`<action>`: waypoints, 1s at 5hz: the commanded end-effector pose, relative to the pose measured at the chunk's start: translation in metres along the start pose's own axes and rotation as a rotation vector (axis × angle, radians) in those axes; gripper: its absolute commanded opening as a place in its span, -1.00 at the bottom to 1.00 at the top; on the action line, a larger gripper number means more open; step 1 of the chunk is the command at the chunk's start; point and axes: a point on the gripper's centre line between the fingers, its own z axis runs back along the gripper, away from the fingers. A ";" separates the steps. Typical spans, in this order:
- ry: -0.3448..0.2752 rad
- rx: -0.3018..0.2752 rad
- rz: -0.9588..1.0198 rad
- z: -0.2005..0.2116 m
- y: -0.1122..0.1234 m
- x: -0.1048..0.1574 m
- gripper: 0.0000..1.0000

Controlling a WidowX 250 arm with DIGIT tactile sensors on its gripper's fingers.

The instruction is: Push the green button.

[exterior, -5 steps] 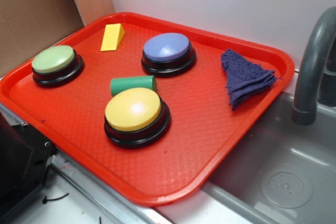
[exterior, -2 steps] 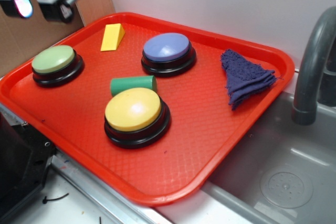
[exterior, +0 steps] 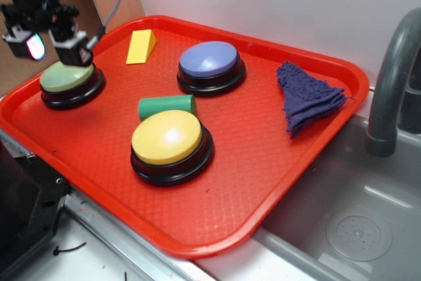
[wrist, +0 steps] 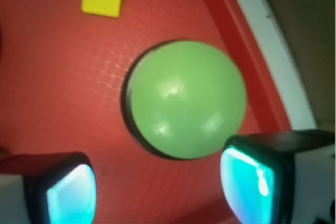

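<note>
The green button (exterior: 66,75) sat at the left end of the red tray (exterior: 263,162), well apart from the yellow button (exterior: 166,137) and left of the yellow wedge (exterior: 141,46). The gripper (exterior: 54,45) hovered just above its back edge, jaws apart, holding nothing. The button looked rigid: a smooth, glossy dome on a black base, probably sprung. No grasp was needed; a straight press on the dome's centre seemed best, since an off-centre push might slide off.
</note>
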 end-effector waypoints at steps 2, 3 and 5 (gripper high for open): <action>-0.011 -0.004 -0.035 -0.011 0.003 0.005 1.00; -0.005 0.004 -0.040 -0.012 0.001 0.004 1.00; -0.055 -0.003 -0.026 0.020 0.001 0.005 1.00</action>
